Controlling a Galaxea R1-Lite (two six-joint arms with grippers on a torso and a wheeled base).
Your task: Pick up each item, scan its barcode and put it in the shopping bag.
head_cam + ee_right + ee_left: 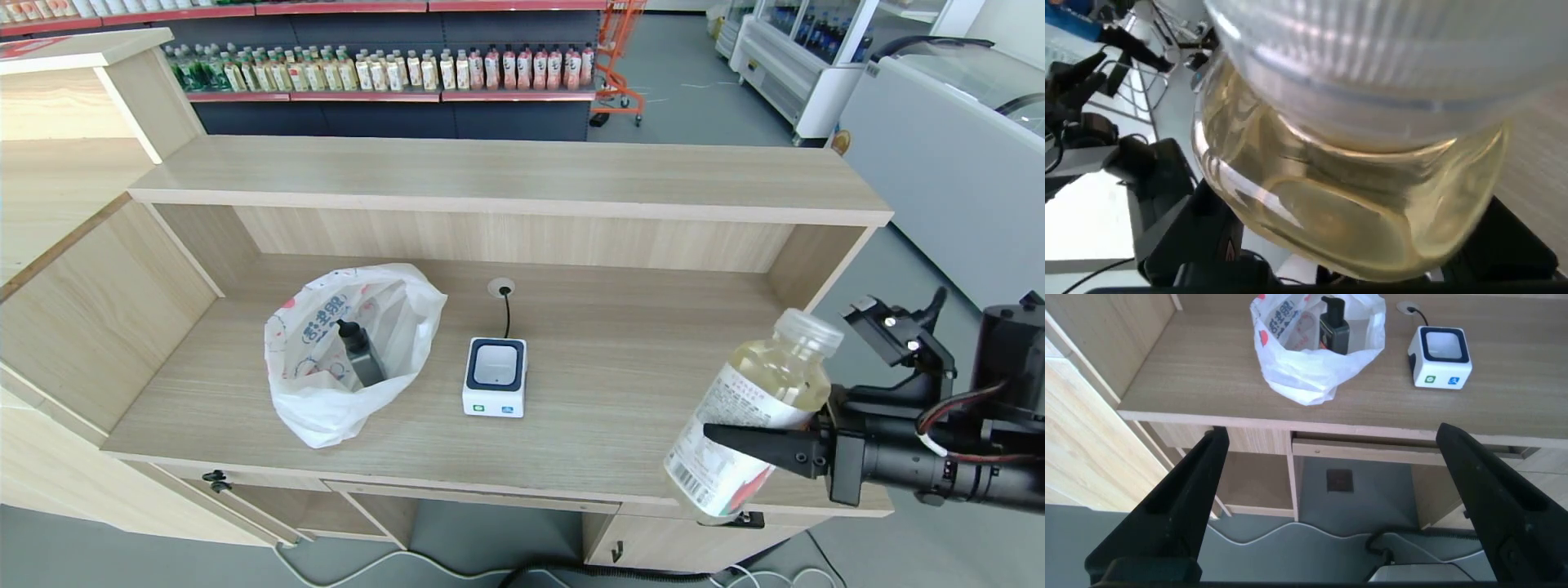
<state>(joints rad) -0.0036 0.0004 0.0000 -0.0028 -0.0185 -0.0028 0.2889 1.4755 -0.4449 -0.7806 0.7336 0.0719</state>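
Shop checkout table (pixel 637 392): right jaws grip a tilted bottle (pixel 755 408) above its near right corner, left jaws wide and empty; scanning likely comes next, turning its barcode (pixel 688 476) toward the mid-table scanner (pixel 495 376), then the shopping bag (pixel 326 408).

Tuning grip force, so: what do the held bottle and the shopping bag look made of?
The bottle seems clear, glossy plastic: pale yellow liquid shows through, with a ribbed clear cap and printed wrap label. The shopping bag looks like thin white plastic film: crumpled, slumped open, slightly translucent.
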